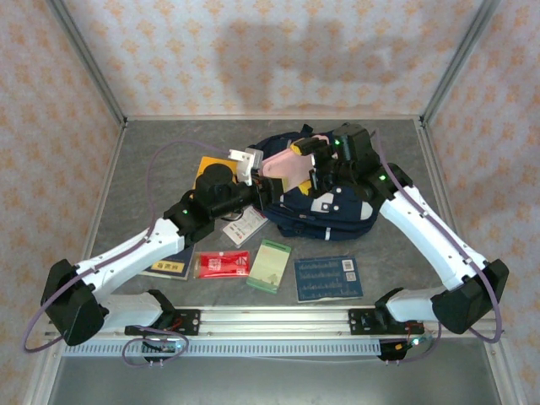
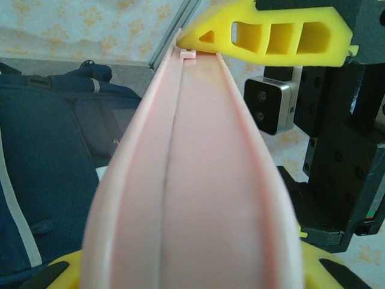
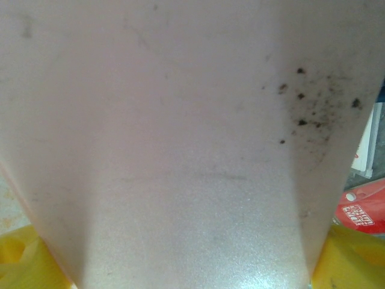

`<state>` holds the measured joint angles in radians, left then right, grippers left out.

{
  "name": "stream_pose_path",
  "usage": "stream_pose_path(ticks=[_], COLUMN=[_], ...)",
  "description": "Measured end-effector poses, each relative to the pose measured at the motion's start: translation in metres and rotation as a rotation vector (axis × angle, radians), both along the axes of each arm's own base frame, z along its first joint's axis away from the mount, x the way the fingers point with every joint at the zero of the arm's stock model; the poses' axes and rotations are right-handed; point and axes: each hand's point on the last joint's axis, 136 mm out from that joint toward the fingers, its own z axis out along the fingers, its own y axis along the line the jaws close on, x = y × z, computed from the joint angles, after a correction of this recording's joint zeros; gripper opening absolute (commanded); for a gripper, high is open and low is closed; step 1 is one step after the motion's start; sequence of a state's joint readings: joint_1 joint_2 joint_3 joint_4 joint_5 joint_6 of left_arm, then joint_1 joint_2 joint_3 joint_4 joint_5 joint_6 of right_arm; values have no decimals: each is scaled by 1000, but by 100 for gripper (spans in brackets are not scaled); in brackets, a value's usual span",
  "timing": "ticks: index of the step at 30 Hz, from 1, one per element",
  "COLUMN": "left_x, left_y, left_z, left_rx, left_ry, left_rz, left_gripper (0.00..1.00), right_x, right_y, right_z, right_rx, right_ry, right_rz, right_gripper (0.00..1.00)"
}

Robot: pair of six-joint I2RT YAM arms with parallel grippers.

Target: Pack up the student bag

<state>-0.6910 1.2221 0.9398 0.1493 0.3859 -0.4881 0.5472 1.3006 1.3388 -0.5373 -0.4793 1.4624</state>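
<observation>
Noting my left arm [image 1: 126, 253] and right arm [image 1: 430, 236]: white shells, black joints, green lights [image 1: 184, 211] back from the fingers [image 2: 271, 36]. Fingers yellow, with cut-out windows. Behind them, black bracket [image 2: 337, 120], grey camera block [image 2: 271, 105]. Purple cable [image 1: 153, 173] per arm.

The pink case [image 2: 198, 180], blurred up close, hides part of the student bag [image 2: 48, 168].

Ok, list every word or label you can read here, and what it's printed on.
Nothing reads clearly.
Red packet: white label too small from above, blurred in the right wrist view.
Blue book: rows of print, too small.
Green booklet: too small.
</observation>
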Motion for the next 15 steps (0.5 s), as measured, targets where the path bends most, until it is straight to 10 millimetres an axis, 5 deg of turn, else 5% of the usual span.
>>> stream_pose_path(ticks=[10, 15], left_x=[-1, -11], left_y=[1, 14], left_z=[0, -2], left_rx=[-2, 1], left_ry=[6, 29], left_rz=[2, 26], left_gripper=[17, 15], right_x=[0, -1], right_y=[-2, -15], right_z=[-3, -6], right_rx=[-33, -161], right_ry=[-15, -70], right_rz=[6, 21], right_gripper=[100, 100])
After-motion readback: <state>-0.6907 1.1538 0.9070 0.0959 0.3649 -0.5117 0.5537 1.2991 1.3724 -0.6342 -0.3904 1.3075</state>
